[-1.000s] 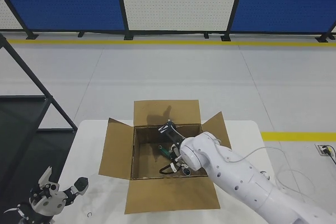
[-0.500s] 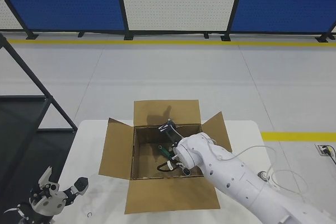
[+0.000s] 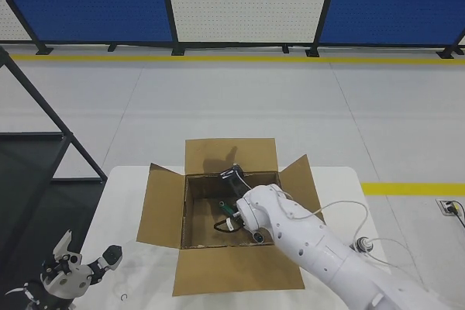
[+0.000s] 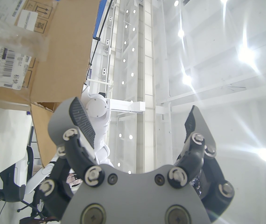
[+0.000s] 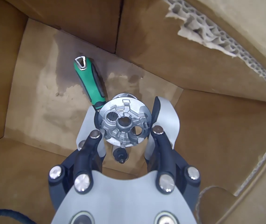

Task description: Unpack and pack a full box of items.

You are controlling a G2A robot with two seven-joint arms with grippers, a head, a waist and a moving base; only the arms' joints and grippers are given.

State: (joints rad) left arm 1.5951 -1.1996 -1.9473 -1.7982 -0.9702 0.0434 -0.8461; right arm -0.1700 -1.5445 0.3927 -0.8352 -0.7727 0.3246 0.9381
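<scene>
right gripper (image 5: 125, 115) sits inside the open brown cardboard box (image 3: 231, 155), jaws closed on a silvery cast-metal hub disc (image 5: 114, 117) near a green-handled tool (image 5: 89, 80) on the floor; disc likely rigid, heavy, slick, best pinched across its rim; left gripper (image 4: 136, 114) gapes open outside.

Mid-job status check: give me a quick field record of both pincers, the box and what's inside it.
Box: cardboard box, flaps open, on white table
Right pincer: inside the box, shut on round metal part
Left pincer: open, empty, outside the box
Box floor: green-handled tool lying flat
</scene>
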